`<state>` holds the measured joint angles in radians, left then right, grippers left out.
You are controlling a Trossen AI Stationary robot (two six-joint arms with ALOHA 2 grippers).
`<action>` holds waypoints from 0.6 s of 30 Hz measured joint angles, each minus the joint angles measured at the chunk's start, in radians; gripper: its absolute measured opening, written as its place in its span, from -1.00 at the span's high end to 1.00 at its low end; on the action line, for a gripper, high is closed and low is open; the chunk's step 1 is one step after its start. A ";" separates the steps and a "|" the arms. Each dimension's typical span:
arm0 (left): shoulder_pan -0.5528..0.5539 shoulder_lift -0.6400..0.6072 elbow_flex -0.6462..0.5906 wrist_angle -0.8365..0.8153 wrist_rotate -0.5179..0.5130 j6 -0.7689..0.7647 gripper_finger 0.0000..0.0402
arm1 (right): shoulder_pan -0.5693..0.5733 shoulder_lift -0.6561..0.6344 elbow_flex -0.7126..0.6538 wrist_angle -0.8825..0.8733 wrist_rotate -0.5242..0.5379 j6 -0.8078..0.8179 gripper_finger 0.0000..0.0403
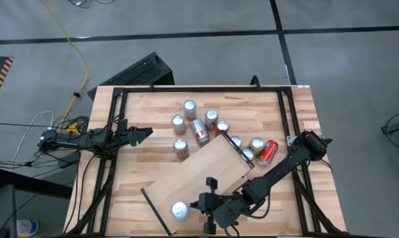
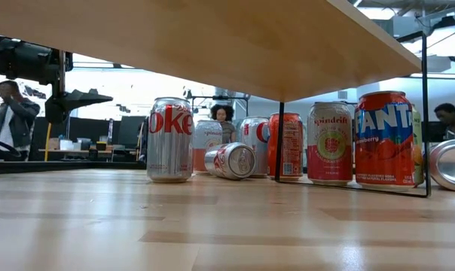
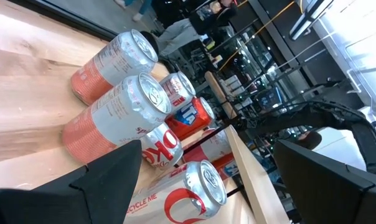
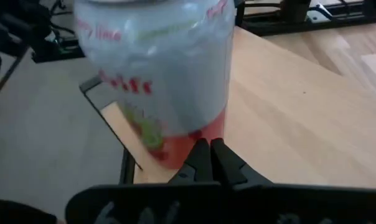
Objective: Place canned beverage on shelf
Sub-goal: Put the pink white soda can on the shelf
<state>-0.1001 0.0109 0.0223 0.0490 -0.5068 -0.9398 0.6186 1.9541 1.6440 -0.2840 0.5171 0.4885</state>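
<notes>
The shelf (image 1: 209, 168), a pale board raised on thin black end frames (image 2: 279, 139), stands askew on the tabletop's near middle. A silver can with a red base (image 1: 180, 210) stands upright on the board's near left end and is blurred in the right wrist view (image 4: 157, 74). My right gripper (image 1: 198, 206) is over the shelf just right of that can, its fingers shut (image 4: 211, 152) and pointing at the can's lower wall. My left gripper (image 1: 146, 133) is open and empty at the table's left, pointing at a group of several cans (image 1: 199, 129). My right gripper points down at a slant at the can's lower wall (image 4: 175, 146) from the table's right with shut fingertips. I cannot tell whether the tips touch the can. The can stands upright on the shelf board.
Several cans stand or lie on the tabletop behind and under the shelf's far end, among them a red one on its side (image 1: 267, 152) and a Coke can (image 2: 169, 139). Black frame rails (image 1: 287, 112) border the tabletop. People show in the room behind (image 2: 13, 120).
</notes>
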 joint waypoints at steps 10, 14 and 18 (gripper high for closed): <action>0.000 0.000 0.000 0.000 -0.001 0.000 -0.75 | -0.031 -0.003 0.001 0.057 -0.114 -0.074 1.00; 0.000 0.000 0.000 0.000 0.000 0.000 -0.75 | -0.032 -0.003 0.001 0.075 -0.147 -0.111 1.00; 0.000 0.000 0.000 0.001 -0.001 0.000 -0.75 | -0.041 -0.003 0.001 0.074 -0.179 -0.120 1.00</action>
<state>-0.1001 0.0109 0.0223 0.0498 -0.5076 -0.9398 0.5777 1.9514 1.6447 -0.2098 0.3383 0.3680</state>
